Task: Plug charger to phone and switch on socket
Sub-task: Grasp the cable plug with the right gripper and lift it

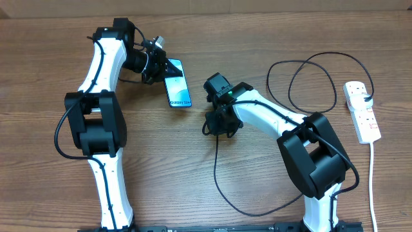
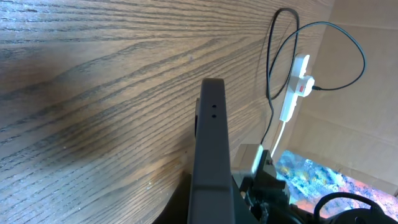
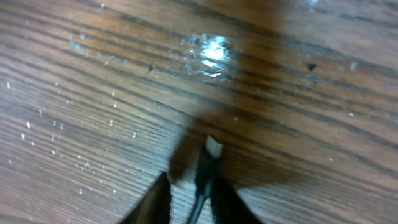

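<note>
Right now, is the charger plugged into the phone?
No: the charger tip sits between the right fingers, apart from the phone.

Blur hid whether the jaws of the right gripper (image 3: 193, 186) pinched the charger (image 3: 210, 152) between them; the phone (image 2: 211, 155) showed its screen to the camera up top.

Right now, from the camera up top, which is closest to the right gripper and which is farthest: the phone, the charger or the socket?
1. charger: its tip sits between the fingers of the right gripper.
2. phone: up and to the left, by the other arm.
3. socket: far off on the right side.
</note>
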